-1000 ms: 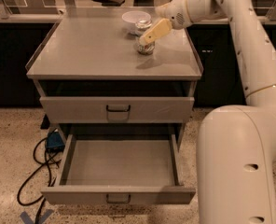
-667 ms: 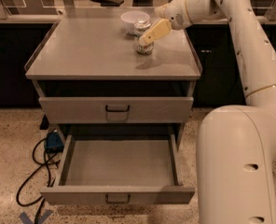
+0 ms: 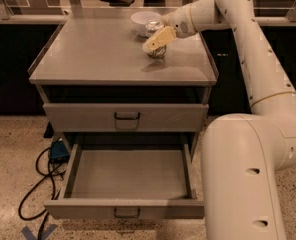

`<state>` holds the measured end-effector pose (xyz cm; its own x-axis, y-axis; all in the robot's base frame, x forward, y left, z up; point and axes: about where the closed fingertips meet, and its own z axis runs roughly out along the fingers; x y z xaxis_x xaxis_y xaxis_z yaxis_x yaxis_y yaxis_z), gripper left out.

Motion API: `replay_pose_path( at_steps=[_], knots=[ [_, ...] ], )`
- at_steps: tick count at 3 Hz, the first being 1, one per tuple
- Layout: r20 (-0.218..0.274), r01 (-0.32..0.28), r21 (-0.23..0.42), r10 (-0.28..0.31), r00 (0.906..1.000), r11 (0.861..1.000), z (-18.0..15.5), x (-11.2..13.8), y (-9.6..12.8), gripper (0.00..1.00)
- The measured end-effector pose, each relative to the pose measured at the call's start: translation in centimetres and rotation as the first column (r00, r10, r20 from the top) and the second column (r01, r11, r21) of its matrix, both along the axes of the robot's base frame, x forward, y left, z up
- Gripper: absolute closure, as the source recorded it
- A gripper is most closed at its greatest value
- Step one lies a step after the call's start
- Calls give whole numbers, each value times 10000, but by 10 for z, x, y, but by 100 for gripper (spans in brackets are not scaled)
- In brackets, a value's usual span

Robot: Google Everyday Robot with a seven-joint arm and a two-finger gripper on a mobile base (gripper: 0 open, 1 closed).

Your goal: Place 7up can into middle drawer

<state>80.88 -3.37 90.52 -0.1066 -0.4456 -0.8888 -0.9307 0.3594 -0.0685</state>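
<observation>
The 7up can [image 3: 158,53] stands upright on the cabinet top [image 3: 98,49], just in front of a white bowl [image 3: 140,20]. My gripper [image 3: 152,44] reaches in from the right and is at the can, with its tan tip across the can's front. The can rests on the cabinet top. The middle drawer [image 3: 130,176] is pulled out wide below and holds nothing; its front with the dark loop handle [image 3: 126,213] faces me. The upper drawer [image 3: 126,116] is closed.
My white arm [image 3: 258,59] curves down the right side of the cabinet, and its large base [image 3: 243,179] stands beside the open drawer. Black cables and a blue box [image 3: 57,151] lie on the floor at the left.
My gripper has shifted slightly left and down at the can. The can, the bowl and the drawers have not moved.
</observation>
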Motion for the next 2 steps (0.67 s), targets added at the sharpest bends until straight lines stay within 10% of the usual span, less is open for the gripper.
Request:
replay_pose_path(
  at_steps=[2],
  knots=[
    [-221, 933, 461, -923, 9955, 9946, -28, 38, 27, 0]
  ],
)
